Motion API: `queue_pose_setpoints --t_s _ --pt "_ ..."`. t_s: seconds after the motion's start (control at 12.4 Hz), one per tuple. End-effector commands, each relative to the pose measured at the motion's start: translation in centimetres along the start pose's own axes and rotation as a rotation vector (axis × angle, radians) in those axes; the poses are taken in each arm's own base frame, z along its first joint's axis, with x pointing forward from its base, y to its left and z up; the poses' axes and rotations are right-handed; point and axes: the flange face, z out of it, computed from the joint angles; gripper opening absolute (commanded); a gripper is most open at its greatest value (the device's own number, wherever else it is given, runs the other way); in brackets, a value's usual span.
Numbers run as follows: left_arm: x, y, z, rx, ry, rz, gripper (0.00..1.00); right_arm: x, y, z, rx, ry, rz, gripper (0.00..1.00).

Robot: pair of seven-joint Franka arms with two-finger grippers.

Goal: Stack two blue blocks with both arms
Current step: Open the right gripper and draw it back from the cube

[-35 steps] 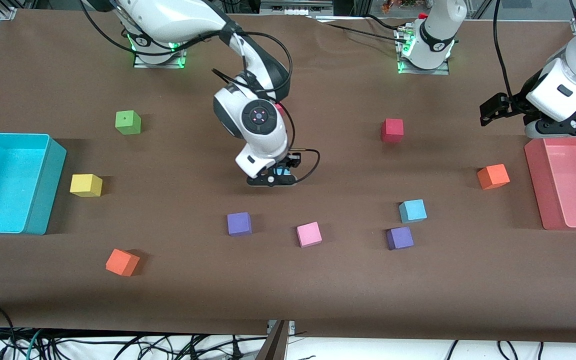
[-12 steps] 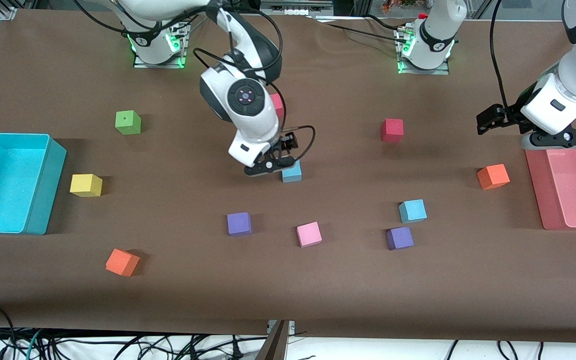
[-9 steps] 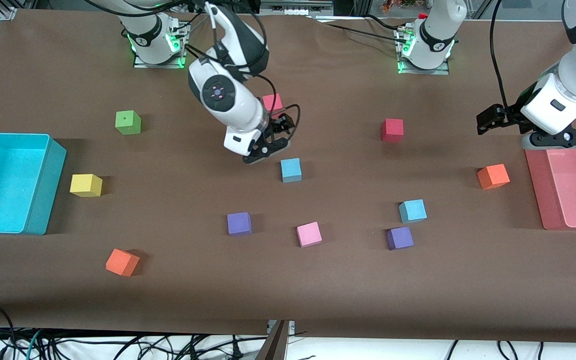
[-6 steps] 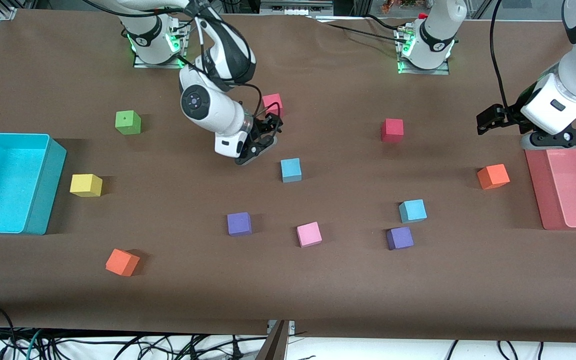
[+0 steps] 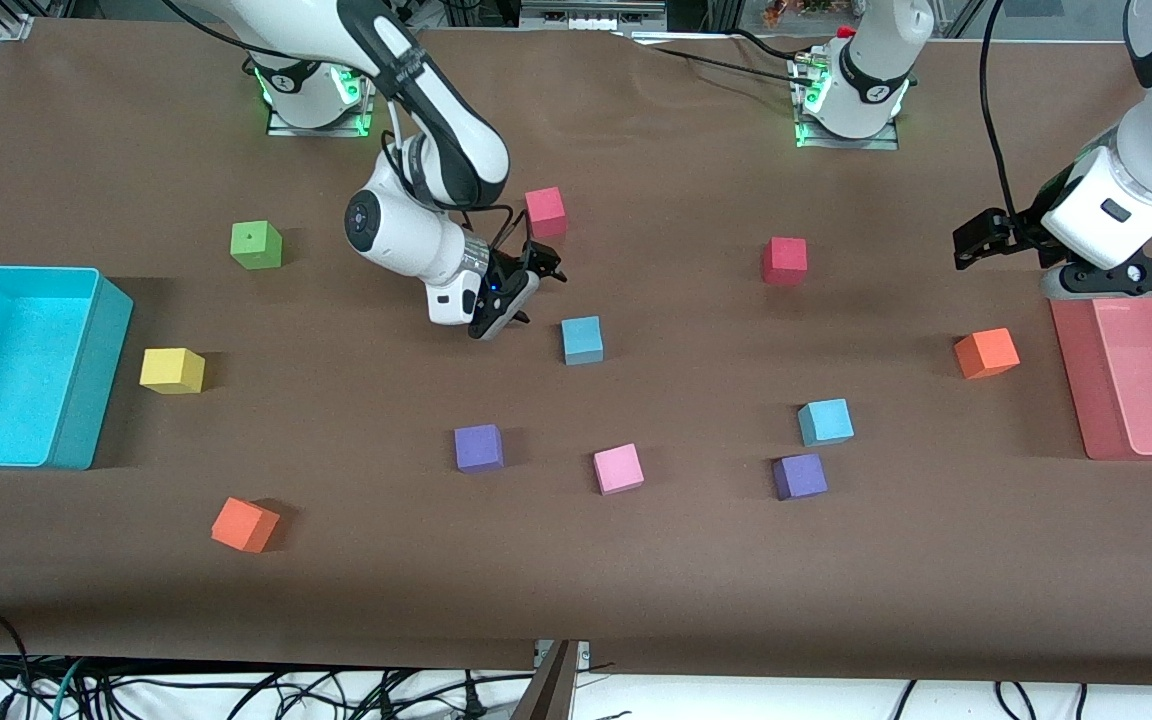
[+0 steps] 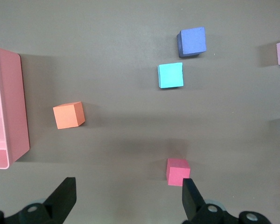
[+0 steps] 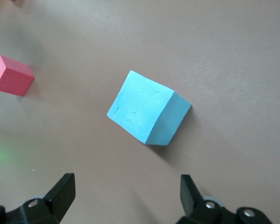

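Blue blocks are well apart on the surface in the front view: one (image 5: 582, 339) mid-surface beside the right gripper (image 5: 514, 292), whose fingers are spread and empty, the other (image 5: 825, 421) toward the front edge and the left arm's end, while the left gripper (image 5: 986, 232) waits over the pink bin's (image 5: 1071, 380) rim. Left wrist view shows its fingers spread, empty, high above the second block (image 6: 171, 75). Right wrist view shows the first block (image 7: 148, 107) skewed, so a stacked block could sit crooked and topple.

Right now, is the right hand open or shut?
Open: the right hand holds nothing, fingers spread; the blue block sits apart on the table.
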Motion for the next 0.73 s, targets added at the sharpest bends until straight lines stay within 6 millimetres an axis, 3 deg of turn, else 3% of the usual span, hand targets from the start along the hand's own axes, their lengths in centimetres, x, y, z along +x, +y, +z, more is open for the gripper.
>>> queue_pose_setpoints --t_s 0.0,0.24,0.49,0.65 --pt "0.0 -0.1 -0.3 -0.008 0.010 0.018 1.00 -0.9 0.6 1.0 -0.013 0.058 -0.142 0.99" --pt "0.0 -0.1 -0.3 -0.014 0.009 0.018 1.00 -2.3 2.3 2.6 -0.049 0.110 -0.236 0.99" --pt "0.3 0.0 -0.4 -0.017 0.033 0.020 1.00 -2.6 2.8 3.5 -0.039 0.186 -0.309 0.99" --pt "2.3 0.4 2.3 -0.022 0.059 0.020 1.00 -3.1 2.2 4.5 -0.020 0.220 -0.375 0.99"
